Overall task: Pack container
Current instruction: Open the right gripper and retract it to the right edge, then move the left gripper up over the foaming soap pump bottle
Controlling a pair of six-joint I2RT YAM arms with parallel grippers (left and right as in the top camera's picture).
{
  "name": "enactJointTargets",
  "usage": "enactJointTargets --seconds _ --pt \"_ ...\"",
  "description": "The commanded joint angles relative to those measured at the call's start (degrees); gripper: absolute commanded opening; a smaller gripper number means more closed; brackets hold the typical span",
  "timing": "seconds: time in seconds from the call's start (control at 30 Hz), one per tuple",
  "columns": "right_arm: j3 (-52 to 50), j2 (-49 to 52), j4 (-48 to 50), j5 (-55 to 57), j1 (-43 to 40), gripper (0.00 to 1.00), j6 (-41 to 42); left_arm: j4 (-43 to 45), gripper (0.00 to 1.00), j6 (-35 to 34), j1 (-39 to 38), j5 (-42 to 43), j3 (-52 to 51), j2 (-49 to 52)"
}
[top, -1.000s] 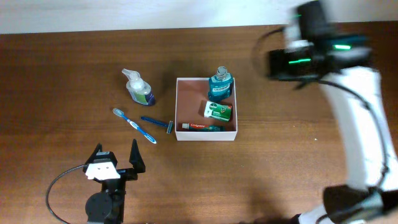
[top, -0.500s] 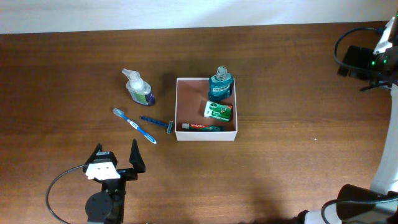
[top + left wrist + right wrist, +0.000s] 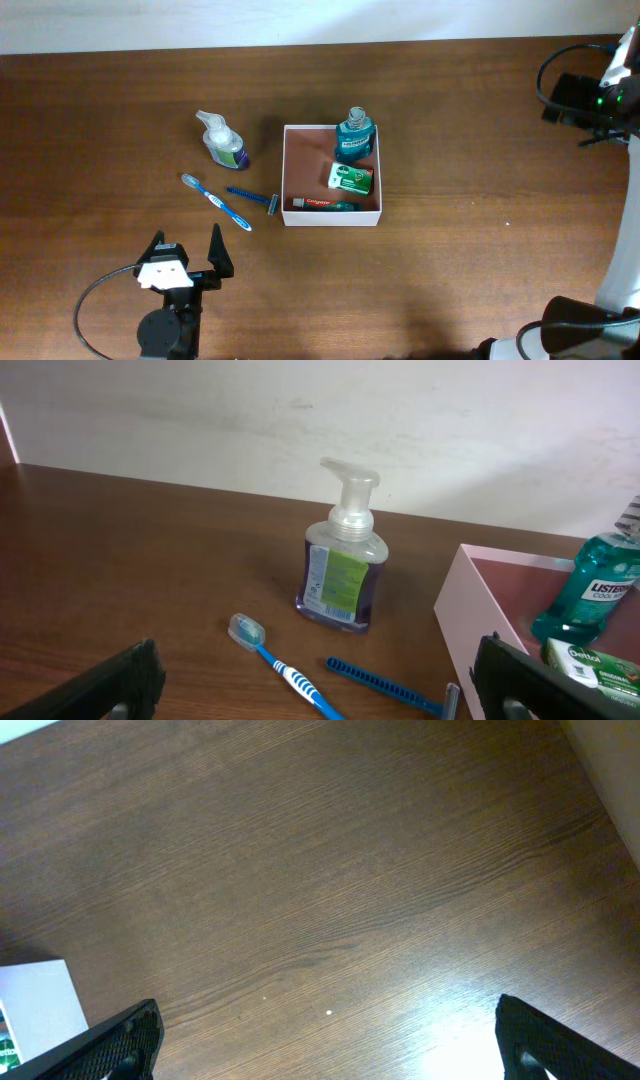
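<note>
Dark wooden tabletop [image 3: 450, 250]: square white-walled container [image 3: 331, 218] part-packed; clear pump soap bottle [image 3: 222, 140], blue toothbrush [image 3: 215, 201] and blue razor [image 3: 254, 197] lie outside, to its left. Left pincer [image 3: 187, 240] and right pincer [image 3: 325, 1030] both released, empty. Next, probably: left pincer descends on toothbrush.

Foam soap pump bottle [image 3: 224, 145] upright, blue toothbrush [image 3: 217, 203] beside blue razor [image 3: 252, 197], brown wooden table [image 3: 100, 120].

This is a robotics lab bench. A bare wood-grain table [image 3: 100, 120] stands against a plain white wall [image 3: 180, 410], with a left arm [image 3: 165, 328] trailing a loose black cable [image 3: 79, 312] and a white right arm [image 3: 628, 220]. A pump bottle [image 3: 222, 141], toothbrush [image 3: 215, 201] and razor [image 3: 253, 198] lie spread out like test props beside a container [image 3: 330, 218].
</note>
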Motion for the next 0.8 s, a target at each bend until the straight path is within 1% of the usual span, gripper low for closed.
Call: enactJointTargets --seconds 0.0,0.67,0.77 --pt "0.4 0.4 0.1 -0.3 -0.2 0.99 0.7 -0.1 0.99 0.9 -0.2 0.4 -0.1 -0.2" --pt "0.4 0.4 0.1 -0.3 -0.2 0.99 0.7 0.6 0.99 0.9 -0.2 0.4 -0.1 -0.2" --pt "0.4 0.4 0.1 -0.3 -0.2 0.99 0.7 4.8 0.99 1.6 -0.2 -4.1 -0.1 -0.2"
